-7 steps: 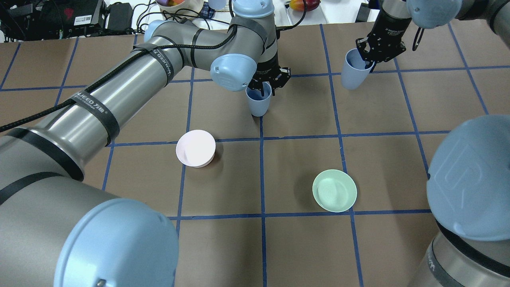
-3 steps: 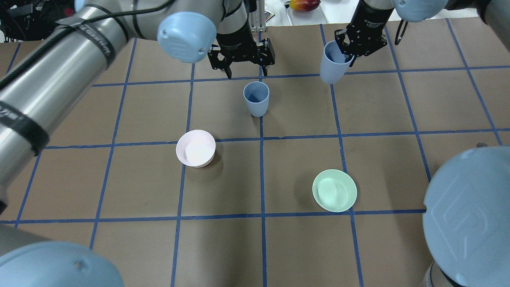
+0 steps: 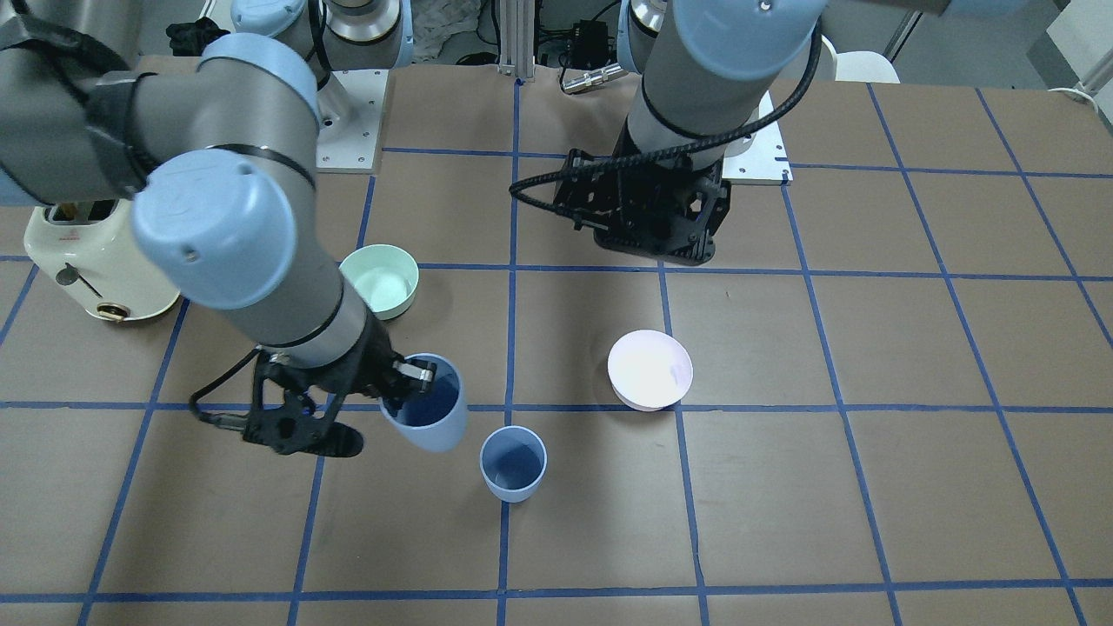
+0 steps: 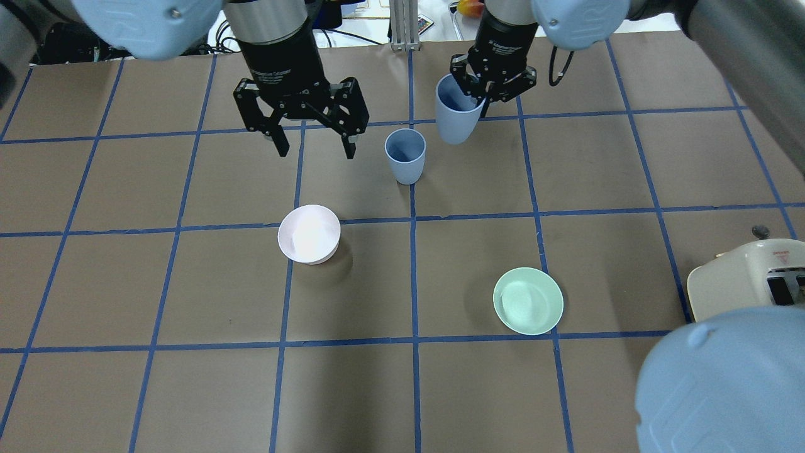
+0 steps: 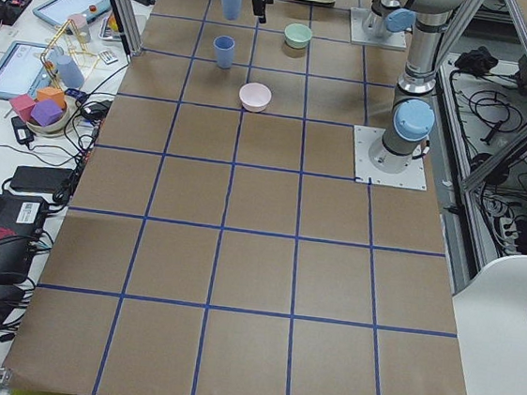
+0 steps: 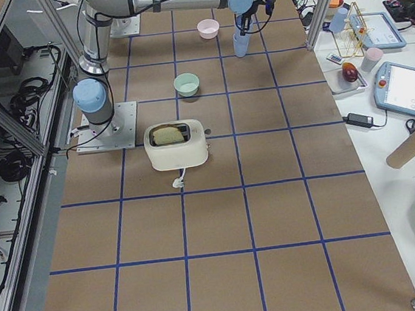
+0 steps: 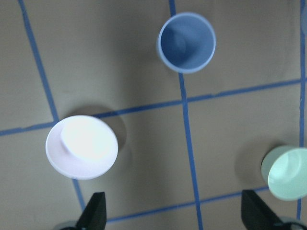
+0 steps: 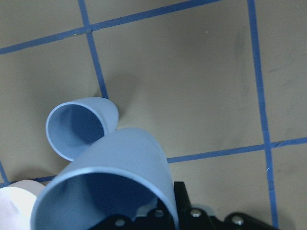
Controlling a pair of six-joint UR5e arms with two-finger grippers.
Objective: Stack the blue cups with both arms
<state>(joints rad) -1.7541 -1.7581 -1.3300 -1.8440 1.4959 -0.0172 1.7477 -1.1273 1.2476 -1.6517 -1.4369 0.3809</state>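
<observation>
One blue cup [image 4: 405, 154] stands upright and free on the brown table, also seen in the front view [image 3: 513, 463] and the left wrist view [image 7: 186, 42]. My right gripper [image 4: 483, 95] is shut on the rim of the second blue cup [image 4: 457, 116] and holds it tilted in the air, just right of and beyond the standing cup; the right wrist view shows the held cup [image 8: 105, 191] next to the standing cup [image 8: 79, 127]. My left gripper [image 4: 314, 148] is open and empty, raised to the left of the standing cup.
A pale pink bowl [image 4: 309, 234] sits left of centre and a mint-green bowl [image 4: 527, 301] right of centre, both nearer the robot than the cups. A cream toaster [image 4: 748, 277] stands at the right edge. Blue tape lines grid the table.
My left gripper let go of the standing cup, opened, rose and moved left. My right gripper carried its cup leftward, close to the standing cup.
</observation>
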